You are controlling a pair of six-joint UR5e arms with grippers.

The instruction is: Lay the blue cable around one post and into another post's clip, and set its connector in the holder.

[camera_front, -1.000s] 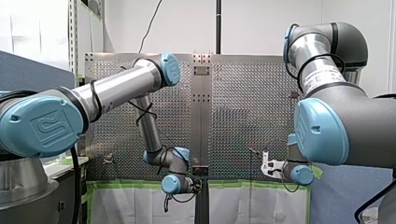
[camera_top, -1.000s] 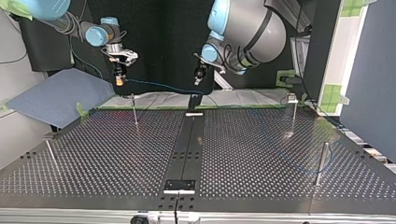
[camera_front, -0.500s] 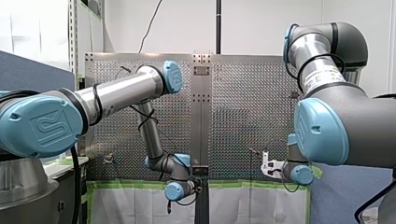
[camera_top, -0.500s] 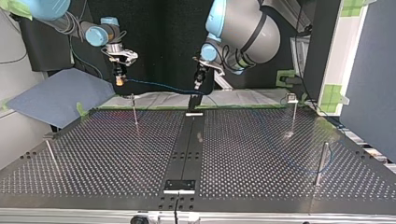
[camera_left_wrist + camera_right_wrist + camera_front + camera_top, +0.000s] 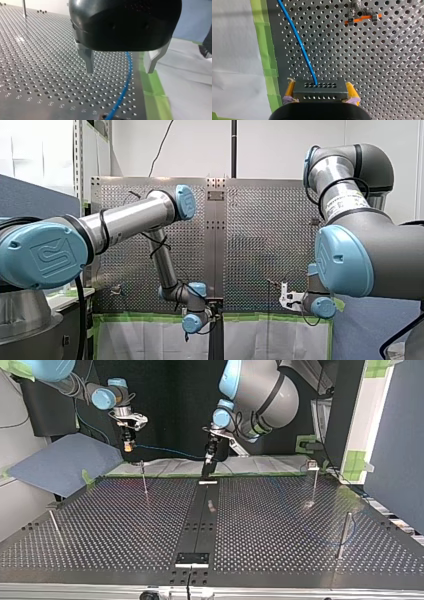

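Connector clamped between right gripper's yellow pads; blue cable leaves it thin and limp (light, will likely sag), so hold at the rigid connector body. Further along, cable passes ungripped between left gripper's spread fingers, over the perforated table. Beyond, thin posts stand well apart on the slick metal sheet.

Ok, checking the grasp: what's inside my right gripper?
A dark perforated connector with the blue cable leaving it, yellow pads either side. The right gripper hides its rear.

Cable under L gripper, over table
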